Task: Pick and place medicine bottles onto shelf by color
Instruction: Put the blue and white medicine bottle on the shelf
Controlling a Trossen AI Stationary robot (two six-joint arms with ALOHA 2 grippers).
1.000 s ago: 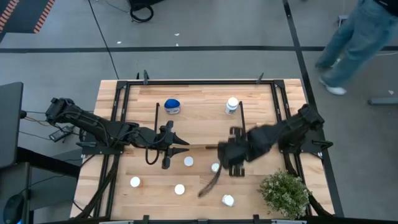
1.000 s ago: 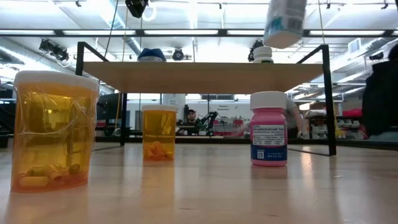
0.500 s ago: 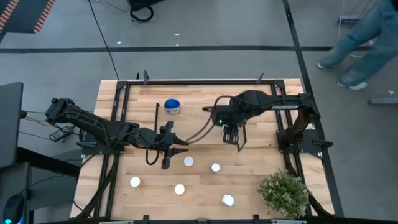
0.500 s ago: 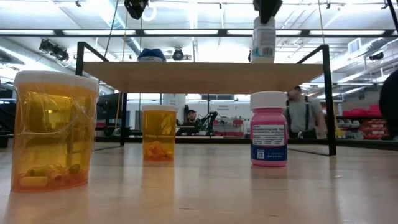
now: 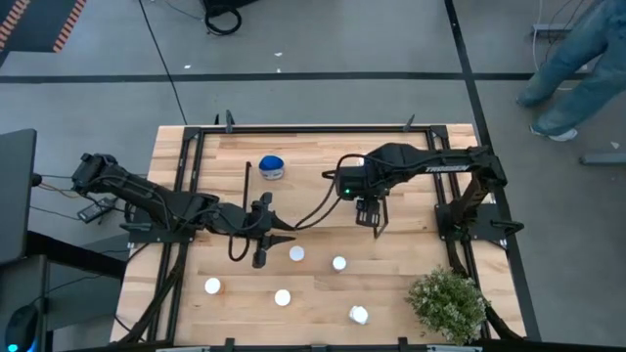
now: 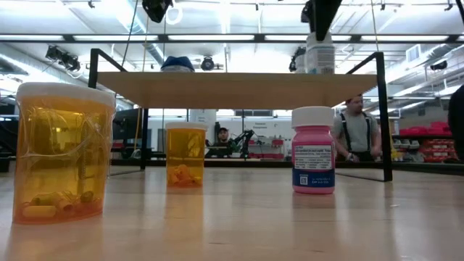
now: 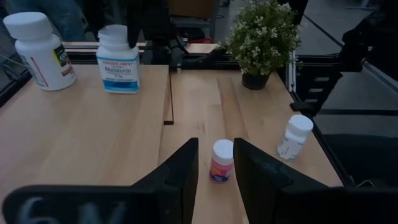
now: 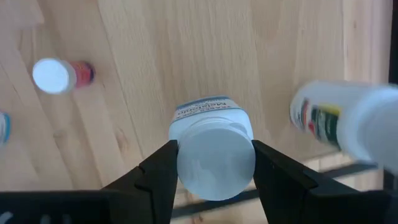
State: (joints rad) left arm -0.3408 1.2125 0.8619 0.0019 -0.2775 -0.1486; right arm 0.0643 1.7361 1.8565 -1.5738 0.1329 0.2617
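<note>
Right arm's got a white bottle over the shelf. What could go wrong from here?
1. The right gripper clamps the white bottle right beside another white bottle on the shelf; opening the fingers or retreating may knock it over.
2. In the low view the held bottle seems at the board; I cannot tell if it is seated, so early release might tip it.

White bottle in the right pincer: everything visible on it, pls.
The white bottle has a round white cap, a white body and a pale blue label with dark print. It stands upright on the shelf, at its right end in the low view, next to another white bottle. The right pincer comes down from above, one dark finger on either side of the cap.
</note>
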